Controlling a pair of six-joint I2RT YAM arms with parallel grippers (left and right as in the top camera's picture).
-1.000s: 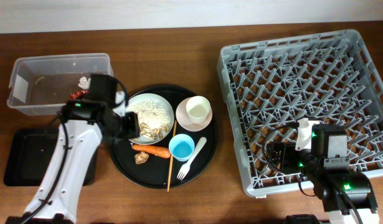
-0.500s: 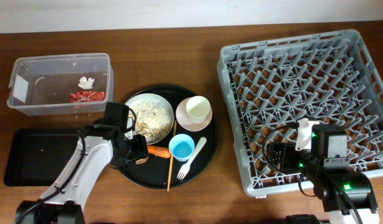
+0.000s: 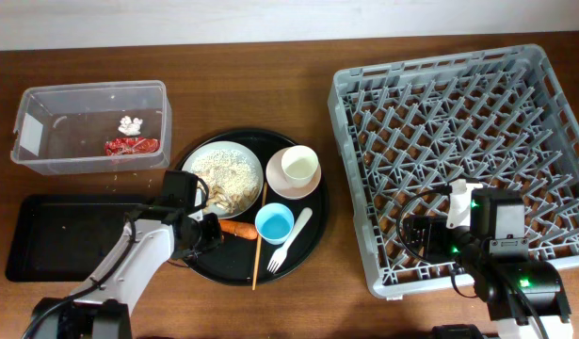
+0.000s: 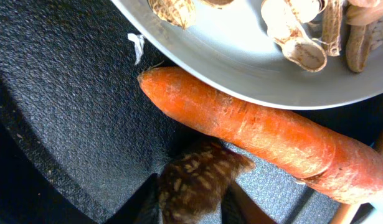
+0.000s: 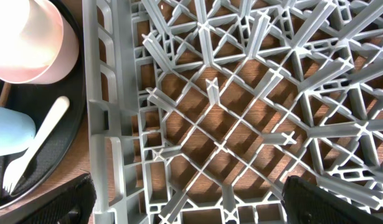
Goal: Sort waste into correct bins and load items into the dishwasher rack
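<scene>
From overhead, the left end effector [image 3: 202, 232] covers the left tip of the orange carrot piece [image 3: 240, 228] and the brown scrap [image 4: 194, 180] beside it. In the left wrist view the carrot's right end and the pale round plate [image 4: 241, 68] above it run off the picture. The fingers [image 4: 141, 211] flanking the scrap are dark blurs at the bottom edge, and whether they pinch it cannot be told.

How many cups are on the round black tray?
2. The cream cup sits in the pink bowl at the upper right of the black tray; the small blue cup stands below it, beside the white fork.
</scene>
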